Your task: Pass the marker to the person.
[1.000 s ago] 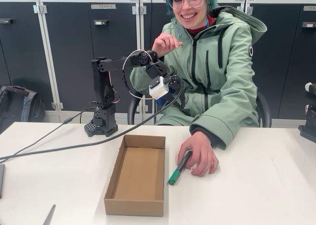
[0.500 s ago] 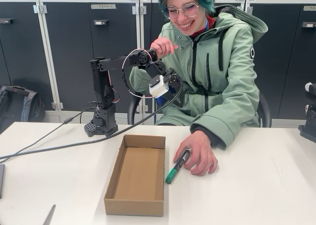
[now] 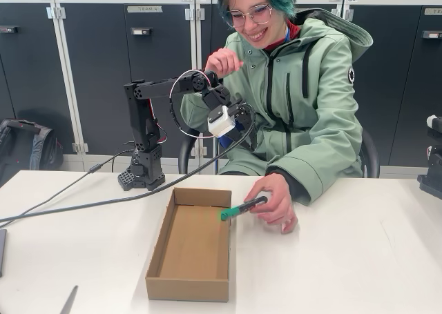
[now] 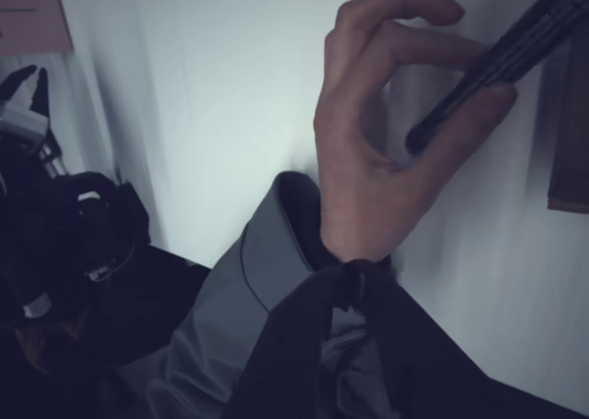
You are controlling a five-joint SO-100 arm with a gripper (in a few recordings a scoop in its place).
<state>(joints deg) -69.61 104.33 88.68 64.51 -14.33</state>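
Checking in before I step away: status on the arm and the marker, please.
Gripper raised near the person's chest, jaw state unclear. Marker in the person's hand, green cap over the box edge. Nothing between them.

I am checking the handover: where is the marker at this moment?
In the fixed view, the marker is in the person's hand, right of centre, its green cap over the right wall of the cardboard box, below the raised gripper.

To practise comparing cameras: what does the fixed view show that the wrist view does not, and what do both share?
Fixed view alone: the arm with its gripper raised in front of the person, the cardboard box, and the marker's green cap over the box's edge. Wrist view alone: the sleeve cuff from above. Both: the hand pinching the marker above the white table.
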